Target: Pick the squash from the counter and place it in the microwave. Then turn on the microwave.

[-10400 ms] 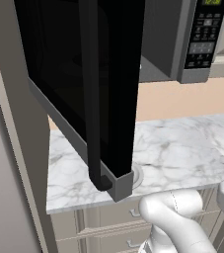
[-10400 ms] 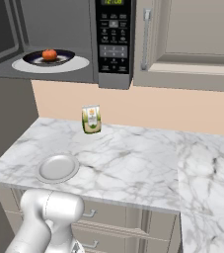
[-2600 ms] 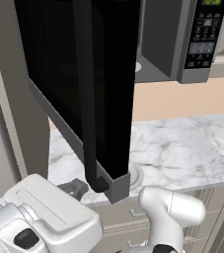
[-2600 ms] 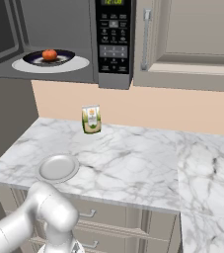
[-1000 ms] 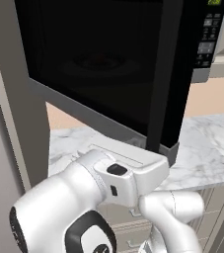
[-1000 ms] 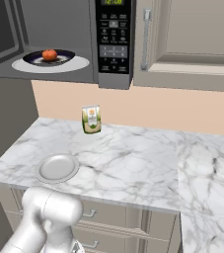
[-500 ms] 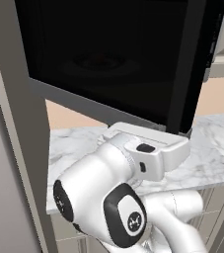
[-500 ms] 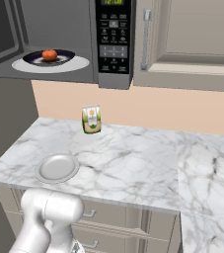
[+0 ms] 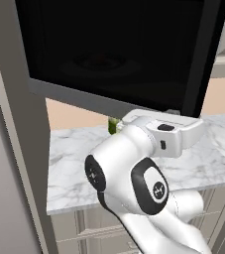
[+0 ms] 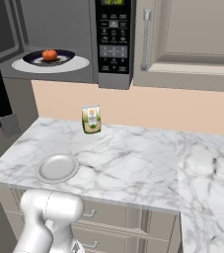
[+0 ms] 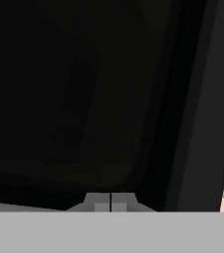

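My gripper [image 11: 110, 201], fingers pressed together and holding nothing, is pushing against the dark glass door [image 9: 119, 44] of the microwave [image 10: 114, 42], which is swinging further closed than a moment ago. The squash [image 10: 49, 54] is sitting inside the microwave on its plate [image 10: 71, 64].

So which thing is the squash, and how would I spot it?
Find the microwave hanging above the marble counter; its door is swung open. Inside sits a dark plate on the white turntable, and the squash lies on that plate. It is a small round orange-red lump, unlike the green-and-white carton and the empty white plate down on the counter.
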